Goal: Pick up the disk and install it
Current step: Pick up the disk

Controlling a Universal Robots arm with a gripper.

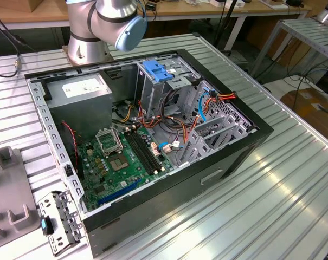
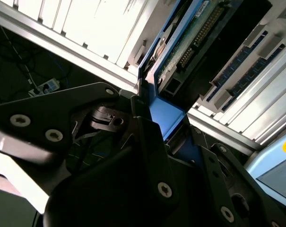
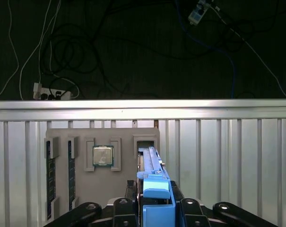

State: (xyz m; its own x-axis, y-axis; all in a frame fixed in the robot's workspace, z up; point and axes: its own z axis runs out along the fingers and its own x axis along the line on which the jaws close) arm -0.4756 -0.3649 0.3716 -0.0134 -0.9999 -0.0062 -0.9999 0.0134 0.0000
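The disk (image 3: 154,187) is a flat drive in a bright blue carrier. It stands on edge with its far end at a slot (image 3: 146,142) of a grey holder plate (image 3: 128,177). My gripper (image 3: 154,201) is shut on the blue end tab, with a black finger on each side. In the second wrist view the disk (image 2: 180,52) shows its green circuit board and connector, and the gripper (image 2: 158,118) clamps its blue end from both sides.
The grey holder plate also carries a processor chip (image 3: 103,156) and memory sticks (image 3: 50,177), close to the table's edge rail (image 3: 143,104). In the exterior view an open computer case (image 1: 245,146) lies on the ribbed table, with a metal drive cage (image 1: 155,86), a motherboard (image 1: 120,160) and the arm's base (image 1: 93,32).
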